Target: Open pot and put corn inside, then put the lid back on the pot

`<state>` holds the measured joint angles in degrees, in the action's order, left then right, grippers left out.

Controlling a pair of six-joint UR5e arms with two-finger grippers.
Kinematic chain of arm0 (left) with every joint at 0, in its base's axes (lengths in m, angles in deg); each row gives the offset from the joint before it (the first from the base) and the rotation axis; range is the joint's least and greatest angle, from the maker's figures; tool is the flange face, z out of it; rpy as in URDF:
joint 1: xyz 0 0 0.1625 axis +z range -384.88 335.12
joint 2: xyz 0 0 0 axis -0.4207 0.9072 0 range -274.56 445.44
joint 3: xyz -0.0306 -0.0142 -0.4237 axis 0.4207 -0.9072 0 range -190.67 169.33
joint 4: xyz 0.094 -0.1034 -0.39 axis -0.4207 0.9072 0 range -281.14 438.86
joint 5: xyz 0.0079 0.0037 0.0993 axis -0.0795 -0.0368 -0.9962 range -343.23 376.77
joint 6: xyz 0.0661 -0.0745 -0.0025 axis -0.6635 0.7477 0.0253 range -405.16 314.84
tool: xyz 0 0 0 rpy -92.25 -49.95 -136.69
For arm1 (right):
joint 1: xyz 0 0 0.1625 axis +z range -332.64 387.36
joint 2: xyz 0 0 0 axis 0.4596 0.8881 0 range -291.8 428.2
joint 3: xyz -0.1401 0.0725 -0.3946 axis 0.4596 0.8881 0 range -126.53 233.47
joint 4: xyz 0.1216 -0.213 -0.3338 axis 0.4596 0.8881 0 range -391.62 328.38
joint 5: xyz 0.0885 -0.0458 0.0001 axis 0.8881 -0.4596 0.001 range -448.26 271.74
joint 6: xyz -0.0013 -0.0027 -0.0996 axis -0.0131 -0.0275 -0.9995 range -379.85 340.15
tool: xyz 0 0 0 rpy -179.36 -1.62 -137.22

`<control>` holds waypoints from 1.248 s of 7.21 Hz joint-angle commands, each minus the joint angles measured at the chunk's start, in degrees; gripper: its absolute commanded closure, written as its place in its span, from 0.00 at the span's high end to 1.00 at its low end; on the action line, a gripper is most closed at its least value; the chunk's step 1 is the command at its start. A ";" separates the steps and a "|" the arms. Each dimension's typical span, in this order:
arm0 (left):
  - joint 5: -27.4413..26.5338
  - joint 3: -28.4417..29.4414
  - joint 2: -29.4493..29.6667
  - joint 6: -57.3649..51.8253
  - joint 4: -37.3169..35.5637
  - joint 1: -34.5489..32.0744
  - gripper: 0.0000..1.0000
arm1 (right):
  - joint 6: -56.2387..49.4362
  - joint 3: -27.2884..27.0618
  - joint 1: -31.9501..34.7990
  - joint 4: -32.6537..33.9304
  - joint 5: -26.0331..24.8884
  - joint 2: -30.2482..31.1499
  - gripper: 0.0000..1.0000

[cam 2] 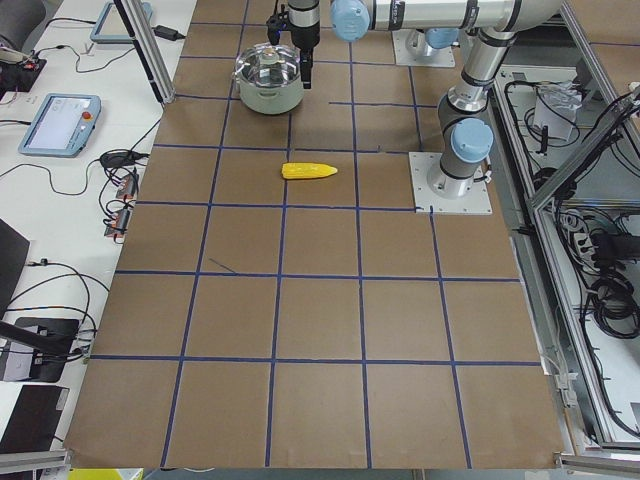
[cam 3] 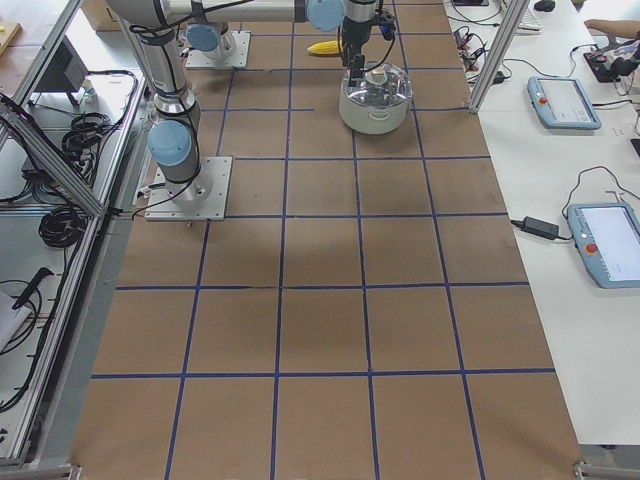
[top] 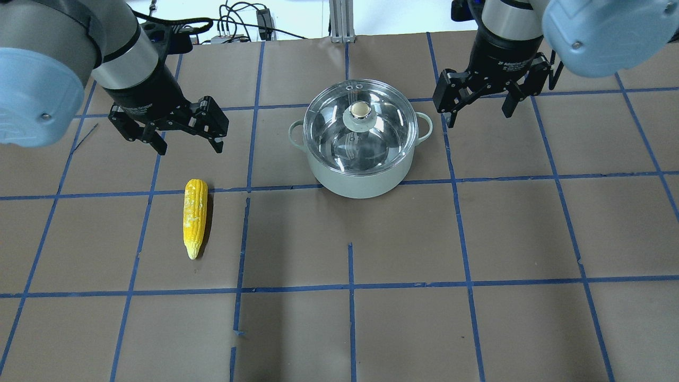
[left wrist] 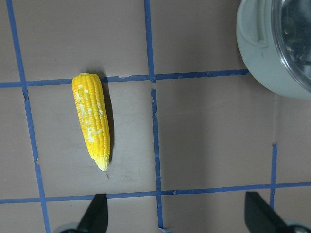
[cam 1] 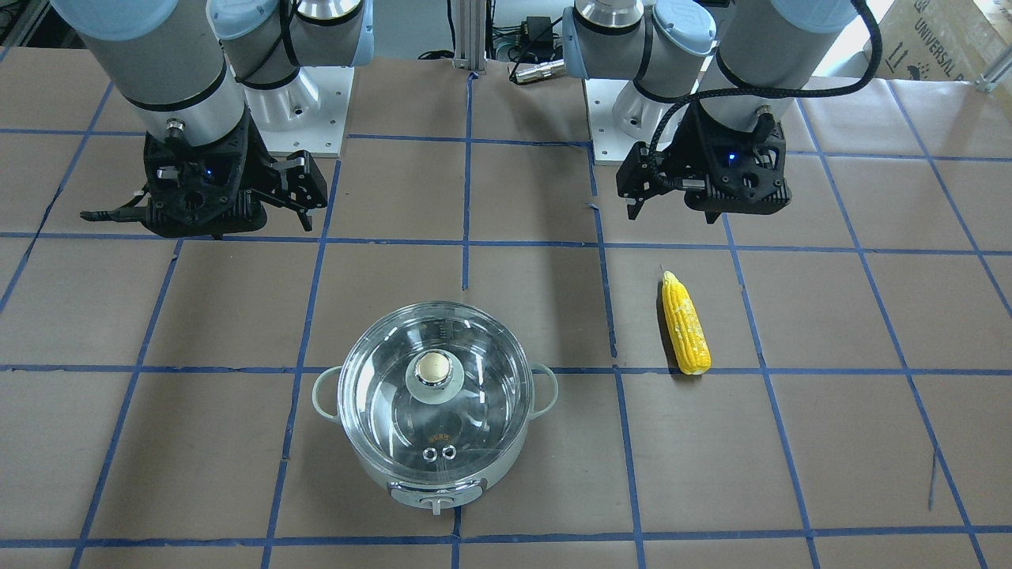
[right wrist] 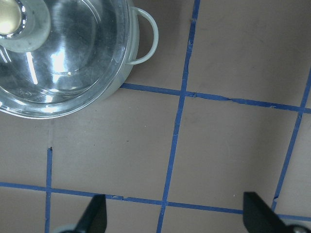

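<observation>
Pot (cam 1: 443,474), pale grey-green, glass lid (cam 1: 474,371) seated, stands just inward of the right gripper (top: 479,114), whose fingers are spread. Corn (cam 1: 685,324) lies flat near the left gripper (top: 188,140), likewise spread, on its outer side, with bare paper all round. Carton (cam 1: 941,39) reads "UNIVERSAL".

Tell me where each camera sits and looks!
Overhead: behind the robot, looking forward and down at pot, lid, corn; left arm enters left, right arm right.
Front-facing: across the table, facing the robot; arms swapped.
Exterior left: table's end, left arm nearer.
Exterior right: opposite end, right arm nearer.
Left wrist: down on corn; open jaws' tips at bottom.
Right wrist: down on lid; open jaws' tips at bottom.
Shared: overhead and left wrist show corn.
</observation>
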<state>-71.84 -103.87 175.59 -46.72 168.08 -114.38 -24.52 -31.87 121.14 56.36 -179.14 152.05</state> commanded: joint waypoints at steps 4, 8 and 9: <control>0.10 0.04 0.12 0.07 0.16 0.29 1.00 | 0.19 0.00 0.00 0.00 0.00 -0.08 0.99; 0.01 0.04 0.64 0.86 0.25 0.21 1.00 | 1.23 9.27 1.12 -0.26 1.22 -8.13 0.99; -0.07 0.04 0.73 0.77 0.16 0.21 1.00 | 4.46 14.88 4.36 -0.35 4.28 -13.30 0.99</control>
<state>-71.86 -103.81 176.07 -46.08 168.37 -114.17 -22.87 -23.18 122.49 56.12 -177.46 144.48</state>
